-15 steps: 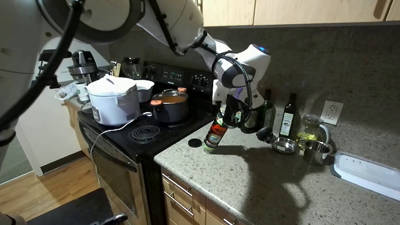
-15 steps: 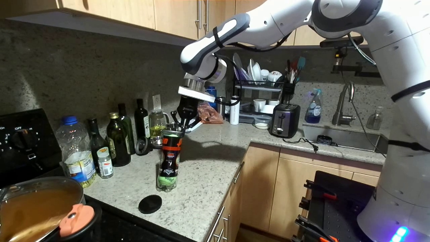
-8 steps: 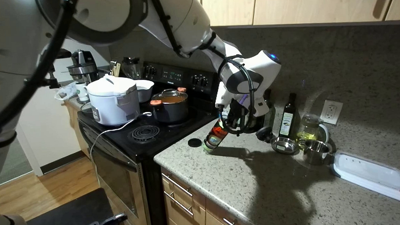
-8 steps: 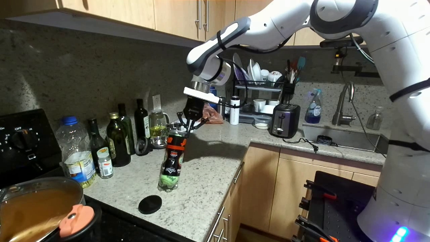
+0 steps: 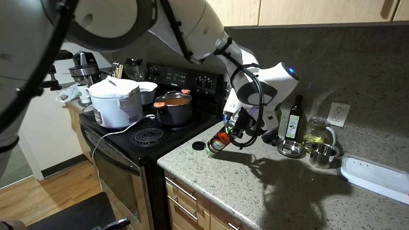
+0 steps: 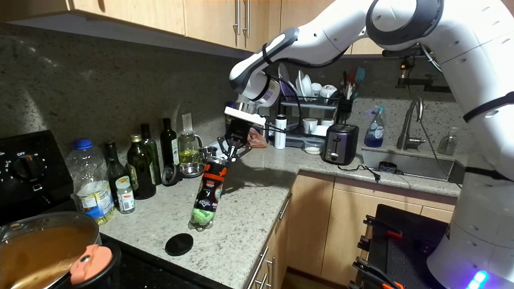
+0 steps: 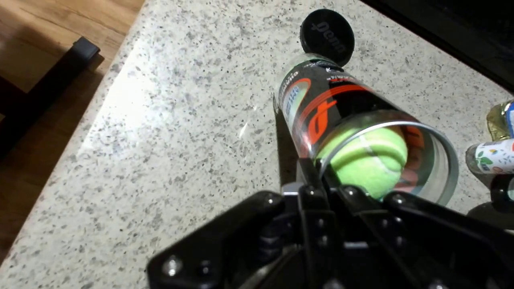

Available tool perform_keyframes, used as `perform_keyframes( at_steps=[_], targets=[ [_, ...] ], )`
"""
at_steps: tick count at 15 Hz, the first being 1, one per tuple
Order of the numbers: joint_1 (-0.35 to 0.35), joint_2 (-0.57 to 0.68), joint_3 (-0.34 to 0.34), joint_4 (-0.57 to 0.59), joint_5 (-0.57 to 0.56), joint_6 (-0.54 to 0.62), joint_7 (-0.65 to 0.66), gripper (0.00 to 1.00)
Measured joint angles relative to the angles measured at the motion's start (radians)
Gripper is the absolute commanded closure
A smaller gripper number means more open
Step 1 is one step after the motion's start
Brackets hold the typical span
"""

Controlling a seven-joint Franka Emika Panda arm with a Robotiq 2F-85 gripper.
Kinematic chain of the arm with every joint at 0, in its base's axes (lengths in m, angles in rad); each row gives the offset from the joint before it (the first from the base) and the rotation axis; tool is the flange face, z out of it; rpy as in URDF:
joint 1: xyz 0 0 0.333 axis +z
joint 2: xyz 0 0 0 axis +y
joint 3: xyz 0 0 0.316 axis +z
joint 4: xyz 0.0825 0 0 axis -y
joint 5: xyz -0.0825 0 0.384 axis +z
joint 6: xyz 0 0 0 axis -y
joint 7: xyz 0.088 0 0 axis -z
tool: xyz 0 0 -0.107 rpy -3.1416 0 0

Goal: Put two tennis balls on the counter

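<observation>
A clear can (image 6: 211, 184) with a black and orange label leans on the counter (image 6: 241, 241), its base touching and its top tipped towards the gripper side. Through its base shows a green tennis ball (image 6: 202, 216). Looking into the can's open mouth in the wrist view, I see a tennis ball (image 7: 373, 168) just inside the rim. My gripper (image 7: 314, 161) is shut on the can's rim, one finger outside the wall and the other inside, beside that ball. In an exterior view the gripper (image 5: 237, 131) partly covers the can's upper end.
A black lid (image 7: 327, 38) lies near the can's base. Along the wall stand a blue-capped bottle (image 6: 90, 176), a small jar (image 6: 125, 198), dark bottles (image 6: 140, 172) and a glass jug (image 5: 315, 135). The stove with a pot (image 5: 174, 111) borders the counter.
The gripper has moved away from the stove and lower, and the can has tilted further over with it. The can's base has stayed at nearly the same spot.
</observation>
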Motion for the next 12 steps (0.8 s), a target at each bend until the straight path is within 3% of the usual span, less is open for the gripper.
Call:
perform_keyframes(
  at_steps=[7, 12],
  targets=[
    [-0.021, 0.048, -0.004, 0.0, 0.103, -0.074, 0.0, 0.96],
    [-0.026, 0.055, -0.007, 0.001, 0.112, -0.081, 0.0, 0.96]
  ],
)
